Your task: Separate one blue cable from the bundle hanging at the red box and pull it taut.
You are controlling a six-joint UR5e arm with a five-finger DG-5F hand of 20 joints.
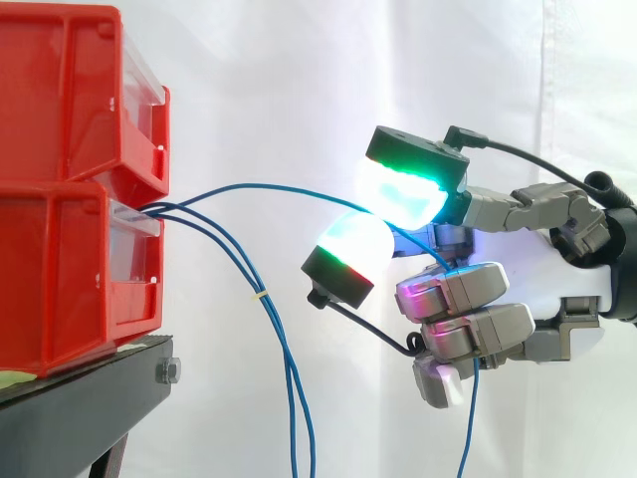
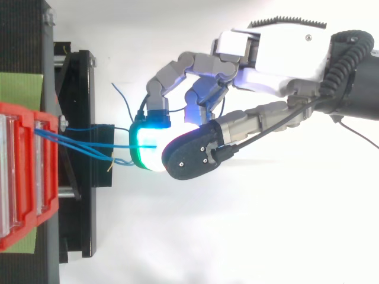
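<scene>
hand (image 1: 557, 284): hovering off the black stand's (image 1: 70, 418) edge, level with the red bins (image 1: 60, 269)
fingers (image 1: 398, 194): two glowing pads pinching one blue cable (image 1: 289, 188)
blue cable: arching slightly from the bins' front to the pinch
bundle (image 1: 261, 293): hanging down just off the stand's edge

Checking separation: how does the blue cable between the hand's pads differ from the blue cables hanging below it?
The pinched cable runs almost level from the red bins to the hand; the hanging cables drop steeply. The pinched cable is gripped; the hanging cables are untouched. All are thin and blue.
</scene>
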